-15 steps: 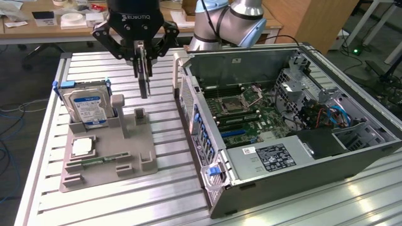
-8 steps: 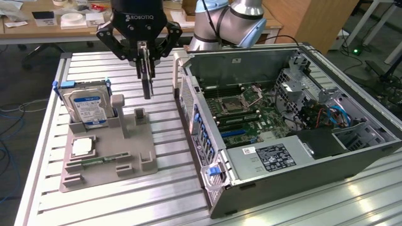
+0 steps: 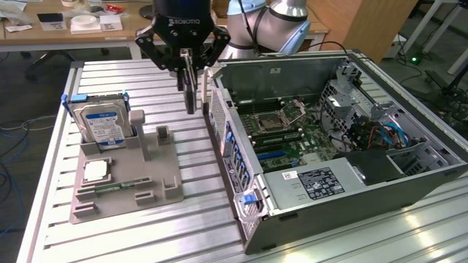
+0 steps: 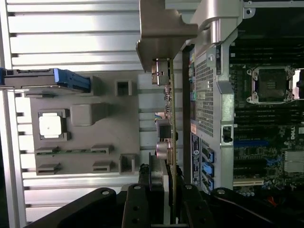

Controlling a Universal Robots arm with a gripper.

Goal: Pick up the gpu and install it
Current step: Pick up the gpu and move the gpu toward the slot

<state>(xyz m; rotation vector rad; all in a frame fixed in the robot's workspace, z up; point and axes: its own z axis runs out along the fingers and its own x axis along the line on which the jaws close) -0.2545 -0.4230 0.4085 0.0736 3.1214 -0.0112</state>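
We're seeing the gripper (image 3: 187, 64) clamping the gpu (image 3: 190, 96) by its upper edge. The fingers (image 4: 136, 209) are closing on either side of the card, which is hanging straight down below them, edge-on to the exterior view. In the wrist view we're looking down the card's thin edge (image 4: 172, 118), with its silver end bracket (image 4: 164, 33) at the far end.

The gpu is hanging over the slatted aluminium table (image 3: 146, 235), in the gap between the grey parts fixture (image 3: 157, 181) and the rear panel of the open PC case (image 3: 351, 159). It's just beside that panel and outside the case. Its lower end is looking clear of the table, but we can't tell for certain.

On the fixture, the hard drive (image 3: 104, 123) is standing upright in its slot and the square silver CPU chip (image 3: 96, 171) is lying flat in its pocket. Inside the case, the motherboard's CPU socket (image 3: 281, 116) is sitting open.
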